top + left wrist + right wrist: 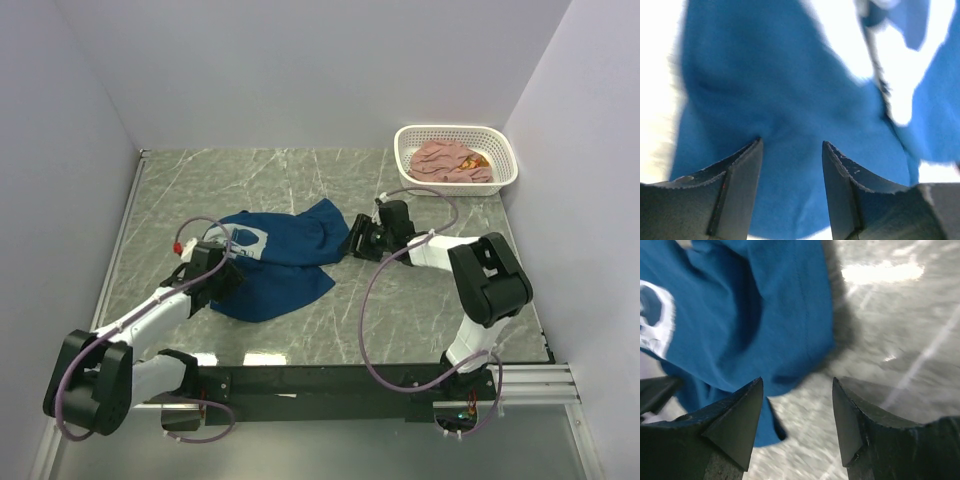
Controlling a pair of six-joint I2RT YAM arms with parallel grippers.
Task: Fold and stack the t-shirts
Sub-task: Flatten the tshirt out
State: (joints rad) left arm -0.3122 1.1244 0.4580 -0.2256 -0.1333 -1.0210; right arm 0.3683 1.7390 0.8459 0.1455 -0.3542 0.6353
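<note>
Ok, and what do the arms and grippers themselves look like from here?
The left arm and right arm have white links and bulky black joints. Mauve cables loop along each. The left gripper and right gripper are black, with wedge-shaped, serrated-edged fingers.

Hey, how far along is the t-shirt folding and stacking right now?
Nothing looks done yet. In hand: the navy t-shirt lies crumpled and unfolded, with the left hand over its left side and the right hand at its right edge, jaws apart on both. Left: folding it, plus the pink t-shirt bunched in the basket, then stacking.
</note>
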